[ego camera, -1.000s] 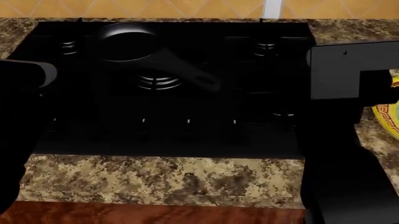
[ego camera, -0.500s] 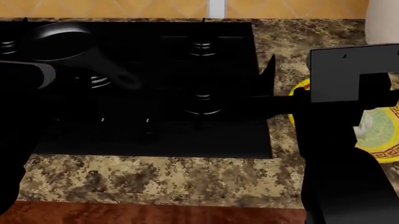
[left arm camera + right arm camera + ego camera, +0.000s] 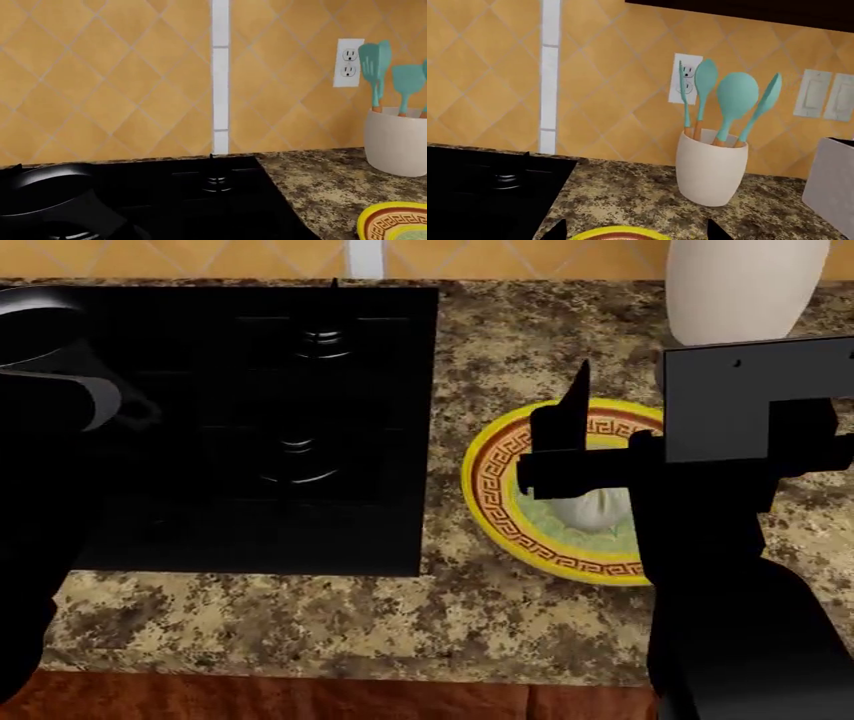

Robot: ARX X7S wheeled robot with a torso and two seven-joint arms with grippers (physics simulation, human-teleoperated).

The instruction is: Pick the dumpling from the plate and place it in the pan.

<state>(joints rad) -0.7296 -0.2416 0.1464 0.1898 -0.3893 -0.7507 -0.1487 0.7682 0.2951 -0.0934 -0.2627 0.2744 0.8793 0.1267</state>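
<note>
One dumpling [image 3: 591,508] lies in the pale green centre of the plate [image 3: 497,485], small and off-white, with part of it hidden behind the dark body of the right arm in the head view. The plate sits on the speckled granite counter [image 3: 334,625], just to the right of the black stove [image 3: 334,530]. Its yellow rim and orange-brown key band show along the left and near sides; the far right part is covered by the arm. The right gripper [image 3: 582,440] hangs high and short of the plate, well away from the dumpling. One pointed fingertip [image 3: 579,380] stands out against the counter beyond the plate. In the right wrist view two dark finger points show with a wide gap between them and the plate's yellow rim [image 3: 620,232] in that gap, so the jaws stand spread apart and hold nothing.

The pan [image 3: 47,192] rests on the stove at its far left, well apart from the plate; only its edge and handle show at the head view's left border [image 3: 34,315]. The left arm fills the left side of the head view as a dark mass, and its dark fingertips show wide apart at the bottom of the left wrist view, so its jaws stand open.

Beyond the plate, against the tiled wall, stands a white crock [image 3: 710,167] holding teal utensils [image 3: 737,97], beside a wall outlet [image 3: 348,62].
</note>
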